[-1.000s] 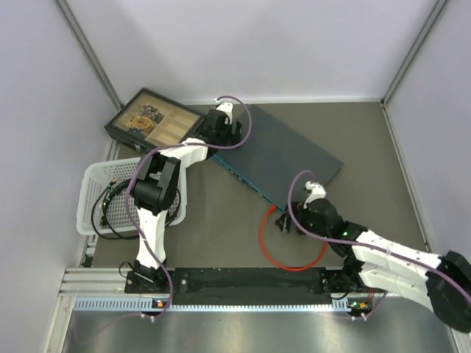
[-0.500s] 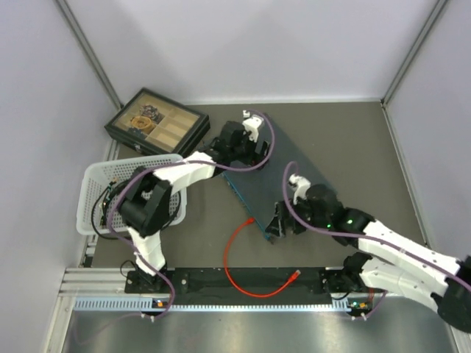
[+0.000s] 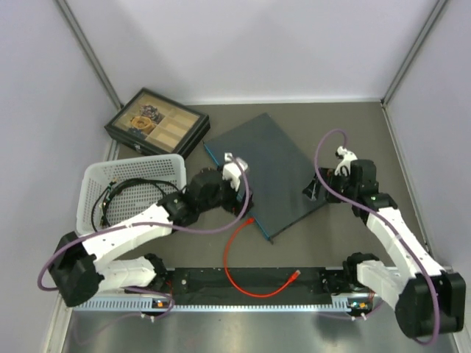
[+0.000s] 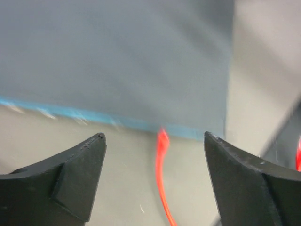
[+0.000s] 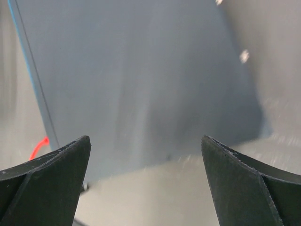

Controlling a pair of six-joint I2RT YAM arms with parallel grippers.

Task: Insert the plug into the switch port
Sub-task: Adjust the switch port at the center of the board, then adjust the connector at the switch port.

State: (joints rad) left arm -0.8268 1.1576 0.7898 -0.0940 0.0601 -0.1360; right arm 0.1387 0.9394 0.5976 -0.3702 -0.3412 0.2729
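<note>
The switch (image 3: pixel 268 165) lies flat at the table's middle, its teal edge (image 3: pixel 234 190) facing left. A red cable (image 3: pixel 234 272) curls from that edge toward the front rail. One plug (image 3: pixel 250 219) sits against the teal edge; motion blur hides whether it is seated. The other plug (image 3: pixel 296 276) lies loose. My left gripper (image 3: pixel 241 200) hovers open by the edge, the plug (image 4: pixel 162 135) showing between its fingers, untouched. My right gripper (image 3: pixel 312 191) is open at the switch's right corner, with the switch (image 5: pixel 141 75) and bare table beneath it.
A black compartmented tray box (image 3: pixel 154 121) stands at the back left. A white basket (image 3: pixel 99 187) with black cables sits at the left. A dark rail (image 3: pixel 191 281) runs along the front edge. Grey walls close in the left, back and right.
The switch has turned on the table. The cable end stayed at the teal edge. My left arm swung back to the near left; my right arm moved right.
</note>
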